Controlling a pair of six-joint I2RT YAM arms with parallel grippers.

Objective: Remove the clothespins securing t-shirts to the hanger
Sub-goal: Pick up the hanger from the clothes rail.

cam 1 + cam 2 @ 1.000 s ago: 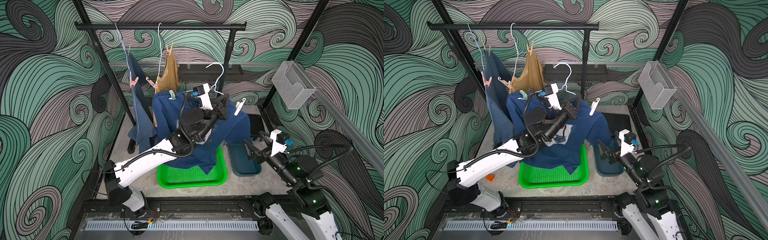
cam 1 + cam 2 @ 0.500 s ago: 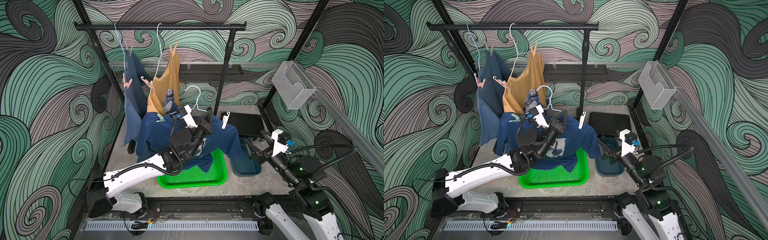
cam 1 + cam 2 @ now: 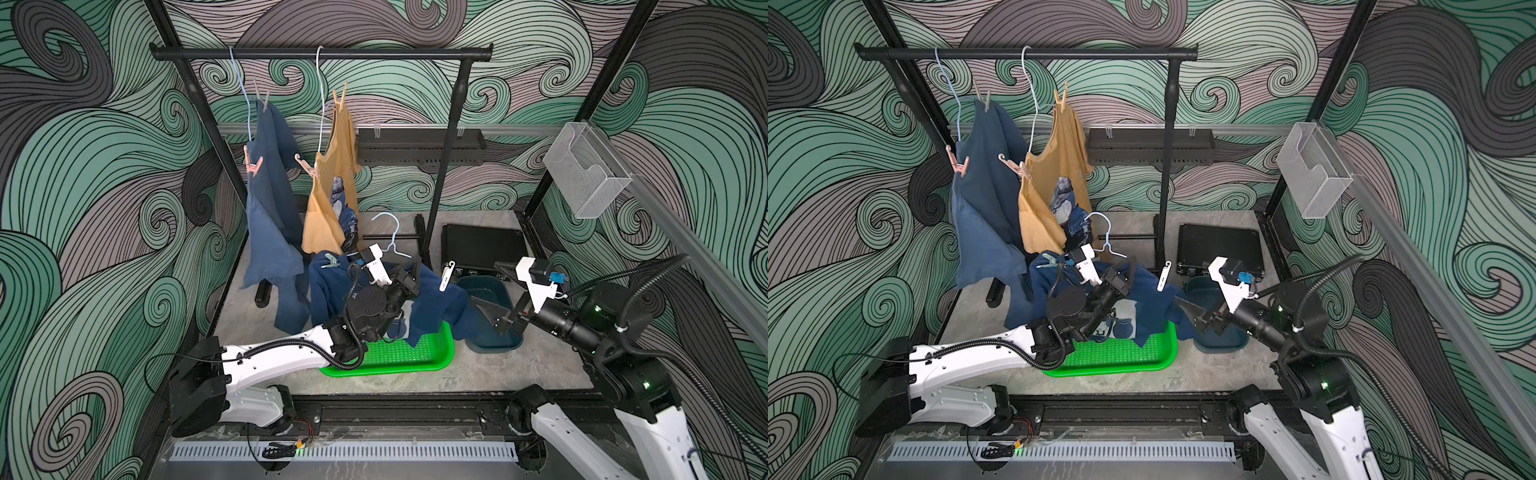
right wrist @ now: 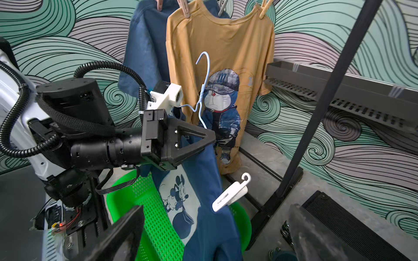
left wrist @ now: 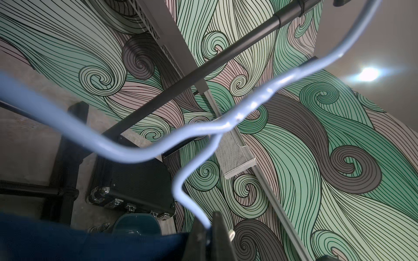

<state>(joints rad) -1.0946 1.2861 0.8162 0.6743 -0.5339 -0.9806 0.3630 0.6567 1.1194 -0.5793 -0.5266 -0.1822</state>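
**Right gripper** [image 3: 497,291]: nearest the front, over the teal bin [image 3: 492,345]. Jaws spread wide, with nothing between them and nothing touched.

**Green perforated tray** [image 3: 419,353]: on the grey floor just beside the bin. The navy hem hangs into it.

**Navy t-shirt** [image 3: 434,299], white Mickey Mouse patch [image 4: 178,198]: off the rail, draped on a pale blue hanger [image 3: 393,237] and held above the tray.

**White clothespin** [image 3: 446,276], hooked: clipped to the navy shoulder on the side facing the right gripper. It is near that gripper's upper finger but apart from it. In the right wrist view it stands ahead of the parted fingers, without contact.

**Pale teal clothespin** [image 3: 331,261]: on the opposite navy shoulder, well apart from the right gripper, with the left arm between them.

**Left gripper** [image 3: 411,276]: clamped tight on the pale blue hanger at the navy collar. In the left wrist view the wire runs in between the fingers [image 5: 220,235].

**Mustard t-shirt** [image 3: 328,208], cartoon cat print: hanging behind the navy shirt. A tan clothespin [image 3: 340,97] sits at the upper shoulder and a pink hooked clothespin [image 3: 305,166] at the lower.

**Medium blue t-shirt** [image 3: 270,187]: hanging beside the mustard one. It carries a grey clothespin [image 3: 262,97] above and a pink clothespin [image 3: 252,164] below.

**Black rail** [image 3: 374,53]: carries both hanging shirts.

**Black case** [image 3: 484,245]: on the floor behind the bin.

**Clear wall holder** [image 3: 582,174]: on the side wall.
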